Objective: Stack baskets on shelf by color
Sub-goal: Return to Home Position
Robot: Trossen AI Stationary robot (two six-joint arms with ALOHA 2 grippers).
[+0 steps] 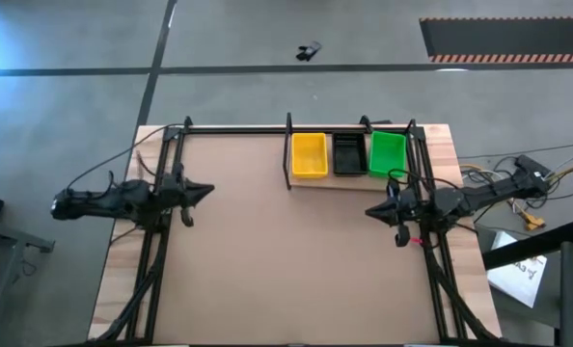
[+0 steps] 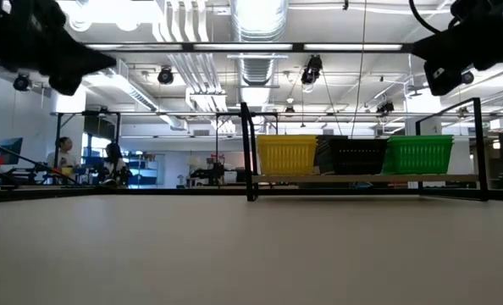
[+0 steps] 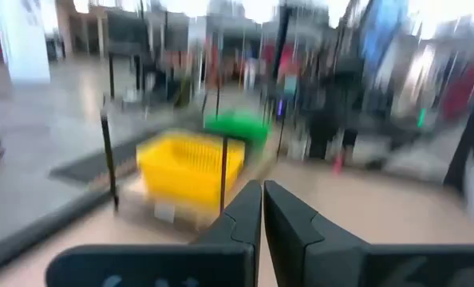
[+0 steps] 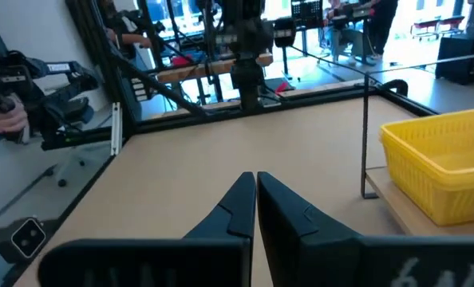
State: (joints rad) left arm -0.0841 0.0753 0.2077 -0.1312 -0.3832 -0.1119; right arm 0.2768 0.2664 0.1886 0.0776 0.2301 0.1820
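Observation:
On the pale wood shelf (image 1: 344, 180) at the table's far right, a yellow basket (image 1: 309, 154), a black basket (image 1: 347, 155) and a green basket (image 1: 388, 152) stand side by side on their bases; the low view shows the yellow basket (image 2: 287, 155), the black basket (image 2: 350, 156) and the green basket (image 2: 417, 154) in a row. My left gripper (image 1: 209, 191) is shut and level above the table's left edge, holding nothing. My right gripper (image 1: 371, 210) is shut and level near the shelf's front right corner, also holding nothing. Both pairs of fingers meet in the wrist views (image 3: 262, 209) (image 4: 256, 199).
Thin black posts (image 2: 249, 152) frame the shelf, and black rails (image 1: 156, 241) run along the table's left and right sides. The brown tabletop (image 1: 286, 260) spreads in front of the shelf. People sit in the room beyond the table (image 2: 65, 157).

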